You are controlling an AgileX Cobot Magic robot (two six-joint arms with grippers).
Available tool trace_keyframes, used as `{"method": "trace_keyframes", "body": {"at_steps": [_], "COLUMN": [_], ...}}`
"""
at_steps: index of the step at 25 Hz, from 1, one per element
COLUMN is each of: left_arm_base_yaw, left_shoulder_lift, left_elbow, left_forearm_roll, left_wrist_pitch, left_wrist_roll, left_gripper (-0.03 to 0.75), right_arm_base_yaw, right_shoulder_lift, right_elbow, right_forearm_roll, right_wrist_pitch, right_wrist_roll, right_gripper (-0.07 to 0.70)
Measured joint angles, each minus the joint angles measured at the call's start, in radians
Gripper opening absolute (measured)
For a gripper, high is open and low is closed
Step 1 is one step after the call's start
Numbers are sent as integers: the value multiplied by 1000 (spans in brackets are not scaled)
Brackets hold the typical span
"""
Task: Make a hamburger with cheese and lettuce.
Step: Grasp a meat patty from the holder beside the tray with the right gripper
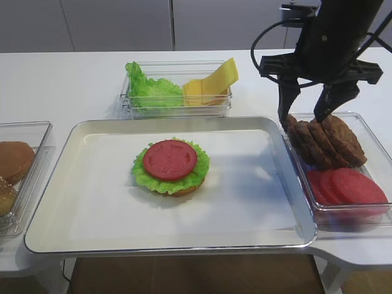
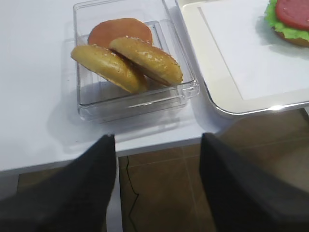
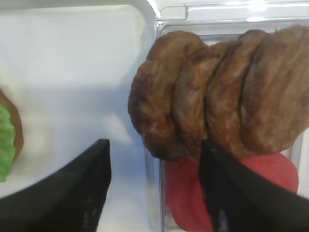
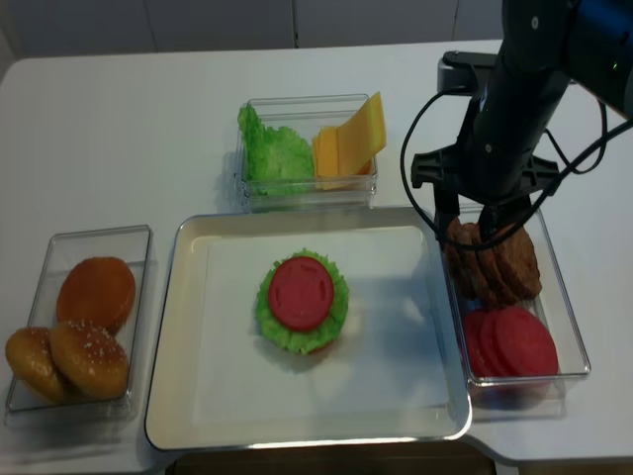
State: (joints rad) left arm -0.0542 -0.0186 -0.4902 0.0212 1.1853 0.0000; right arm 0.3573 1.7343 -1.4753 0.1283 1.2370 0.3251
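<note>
Exterior high: the right end effector [image 1: 309, 113], fingers apart, hangs straight down over the patties [image 1: 324, 141], straddling the row's left end. The hamburger [image 1: 171, 166], bun, lettuce and tomato so far, lies on the tray [image 1: 92, 220], well to its left.

Right wrist: the leftmost patty [image 3: 159, 111] sits between the fingers.

Left wrist: the left end effector [image 2: 157, 179], open, idles near the buns [image 2: 128, 60].

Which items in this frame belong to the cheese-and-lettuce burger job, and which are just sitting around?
Job items: hamburger on the tray; lettuce; cheese; right gripper, open over the patties.

Lying about: tomato slices; buns; left gripper.
</note>
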Motion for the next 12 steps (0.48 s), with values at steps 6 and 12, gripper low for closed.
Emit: {"method": "trace_keyframes", "body": {"at_steps": [6, 12], "left_arm_base_yaw": [0, 0], "left_shoulder_lift": [0, 0], "left_elbow": [0, 0], "left_forearm_roll": [0, 0], "left_wrist_pitch": [0, 0], "left_wrist_roll": [0, 0], "left_gripper": [414, 414], "right_arm_base_yaw": [19, 39], "right_shoulder_lift": [47, 82], "right_elbow": [-45, -86], "right_forearm_roll": [1, -7], "right_wrist_pitch": [-2, -4], "right_wrist_roll": [0, 0], "right_gripper": [457, 457]}}
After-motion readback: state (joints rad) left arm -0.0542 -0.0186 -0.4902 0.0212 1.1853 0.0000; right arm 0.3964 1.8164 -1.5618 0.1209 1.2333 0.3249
